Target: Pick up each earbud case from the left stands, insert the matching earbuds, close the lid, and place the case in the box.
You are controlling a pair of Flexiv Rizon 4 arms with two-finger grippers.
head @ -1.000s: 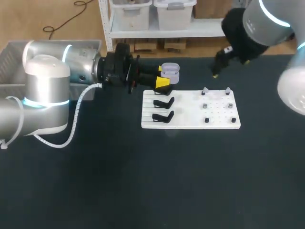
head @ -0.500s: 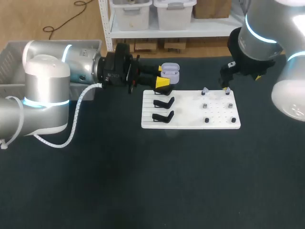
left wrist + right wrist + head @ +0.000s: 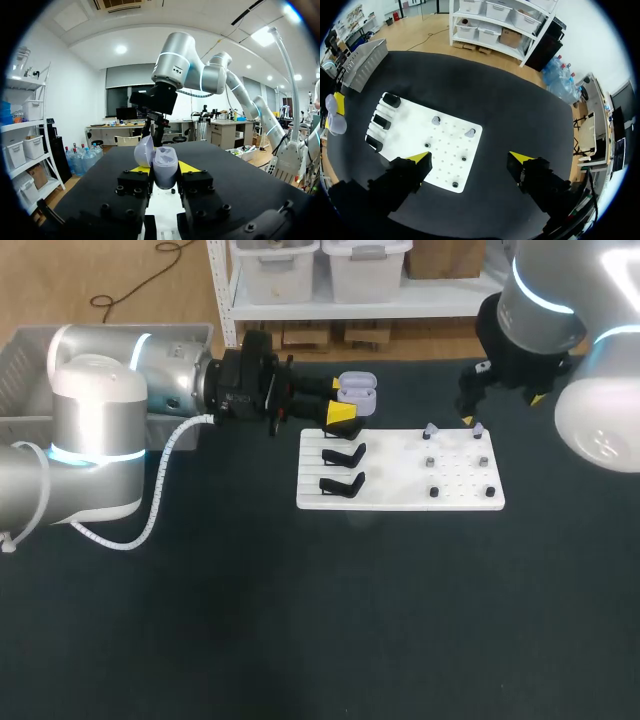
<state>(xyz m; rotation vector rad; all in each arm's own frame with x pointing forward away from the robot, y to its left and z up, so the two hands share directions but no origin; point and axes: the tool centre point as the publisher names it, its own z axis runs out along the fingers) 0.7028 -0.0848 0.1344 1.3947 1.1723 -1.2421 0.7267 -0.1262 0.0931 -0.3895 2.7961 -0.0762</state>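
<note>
Holding the earbud case (image 3: 356, 390), lid open, pinched from both sides between its yellow fingers, the left gripper (image 3: 343, 412) is hanging over the far left corner of the white board (image 3: 400, 495), just beyond the black stands (image 3: 343, 454). The insertion step is probably in hand. Further right, the right gripper (image 3: 467, 412) is hovering with fingers spread wide above the two pale earbuds (image 3: 428, 430). Next it is likely needing to descend, pinch one earbud, and carry it across to the waiting case.
</note>
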